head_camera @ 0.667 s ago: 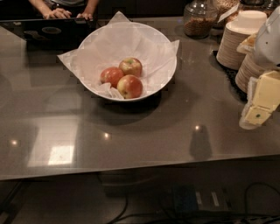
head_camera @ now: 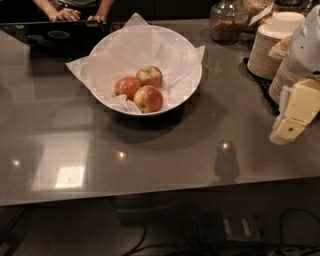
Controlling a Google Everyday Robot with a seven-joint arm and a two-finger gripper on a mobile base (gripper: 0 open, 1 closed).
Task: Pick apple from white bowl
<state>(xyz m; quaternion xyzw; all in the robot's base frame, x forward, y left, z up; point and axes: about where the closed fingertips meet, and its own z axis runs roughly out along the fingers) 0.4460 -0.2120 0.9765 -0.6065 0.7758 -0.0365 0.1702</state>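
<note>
A wide white bowl point(head_camera: 187, 60) with a crinkled white paper liner stands on the grey counter, left of centre at the back. Three apples lie in it. The apple point(head_camera: 148, 98) at the front is red with a yellow-orange blush. A darker red apple point(head_camera: 127, 86) lies to its left. One with a pale green-yellow top point(head_camera: 149, 75) lies behind. My gripper point(head_camera: 295, 114), cream-coloured, hangs at the right edge of the view above the counter, well to the right of the bowl and apart from it, holding nothing that I can see.
Stacks of small cream bowls point(head_camera: 272, 42) stand at the back right, next to my arm. A glass jar point(head_camera: 227, 22) stands to the right of the bowl, at the back. A person's hands point(head_camera: 75, 14) rest on a dark laptop point(head_camera: 60, 35) at the back left. The counter's front edge point(head_camera: 150, 195) runs across below.
</note>
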